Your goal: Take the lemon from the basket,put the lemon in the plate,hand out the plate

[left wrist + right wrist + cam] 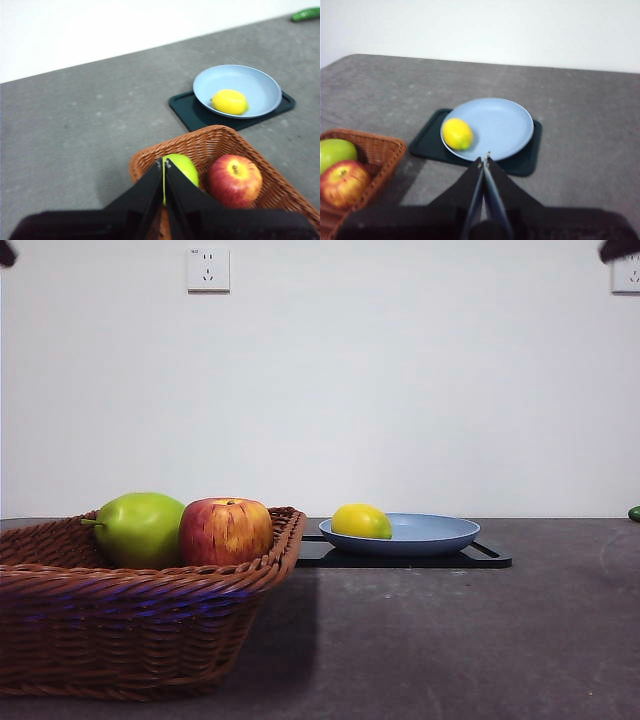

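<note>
The yellow lemon (pixel 361 521) lies in the blue-grey plate (pixel 440 537), toward its left side. It also shows in the left wrist view (pixel 230 101) and the right wrist view (pixel 457 133). The plate (pixel 505 125) rests on a black tray (pixel 490 558). The brown wicker basket (pixel 120 625) stands at the near left. My left gripper (pixel 164 167) is shut and empty, high above the basket (pixel 210 142). My right gripper (pixel 484 159) is shut and empty, high above the table on the near side of the plate (pixel 255 87).
A green stemmed fruit (pixel 140 528) and a red-yellow apple (pixel 226 531) lie in the basket. A green object (pixel 634 513) lies at the far right edge of the table. Both arms show only as black tips at the top corners of the front view.
</note>
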